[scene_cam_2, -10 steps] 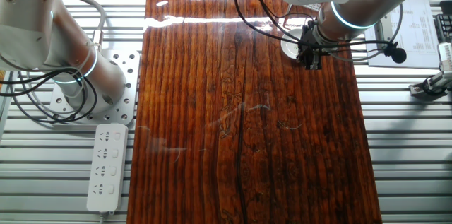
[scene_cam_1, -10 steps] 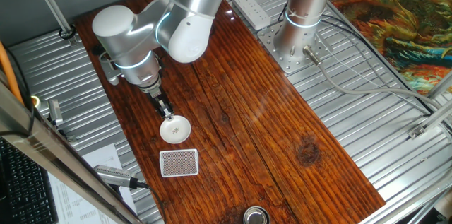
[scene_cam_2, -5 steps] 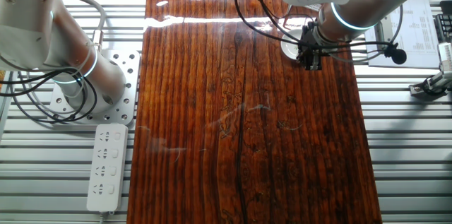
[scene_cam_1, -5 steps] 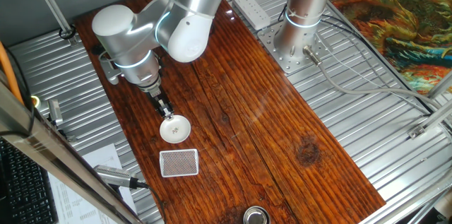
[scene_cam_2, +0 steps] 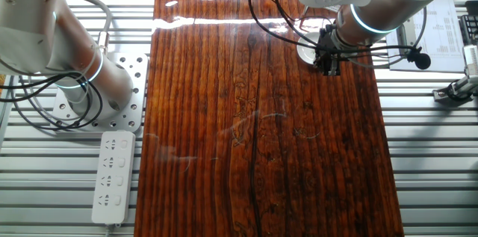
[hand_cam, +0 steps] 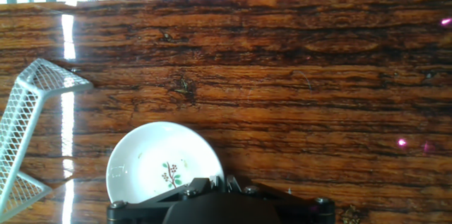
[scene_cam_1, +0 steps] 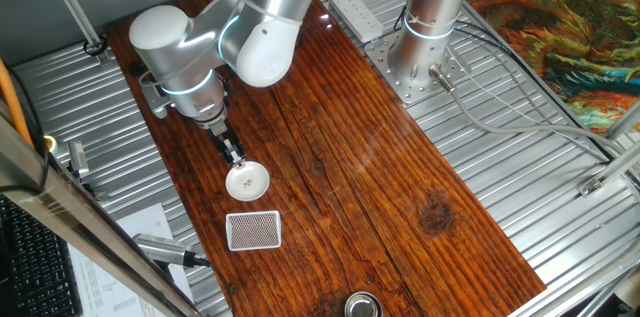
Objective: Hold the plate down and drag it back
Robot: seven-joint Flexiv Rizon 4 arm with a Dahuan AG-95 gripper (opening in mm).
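A silver robot arm (scene_cam_1: 250, 27) reaches down over a long table (scene_cam_1: 340, 157) of dark reddish wood planks. At its end, the gripper (scene_cam_1: 237, 160) points downward, its tip meeting the far rim of the plate (scene_cam_1: 247, 183), on the side nearest the arm. The fingers look narrow and drawn close together at the tip, but at this size it is not possible to tell whether they are spread or pressed together.

The plate is small, round, white and shallow, lying flat on the wood near the table's left edge as seen from one fixed view. Just beside it, nearer the camera, lies a white rectangular mesh stand; the 2 do not touch. A round metal cup (scene_cam_1: 363, 306) with a shiny rim stands well apart from them at the bottom edge of that view.

In the other fixed view, the gripper (scene_cam_2: 326, 59) and its cables cover part of the plate (scene_cam_2: 305, 51), leaving much of it showing.

The hand view looks across the wood grain. The plate (hand_cam: 164, 163) sits at the lower left, its centre marked with a small dark sprig design, its near edge hidden by the black gripper body. The mesh stand (hand_cam: 28, 132) appears at the left edge.

A white power strip (scene_cam_1: 354, 11) lies at the table's far end.
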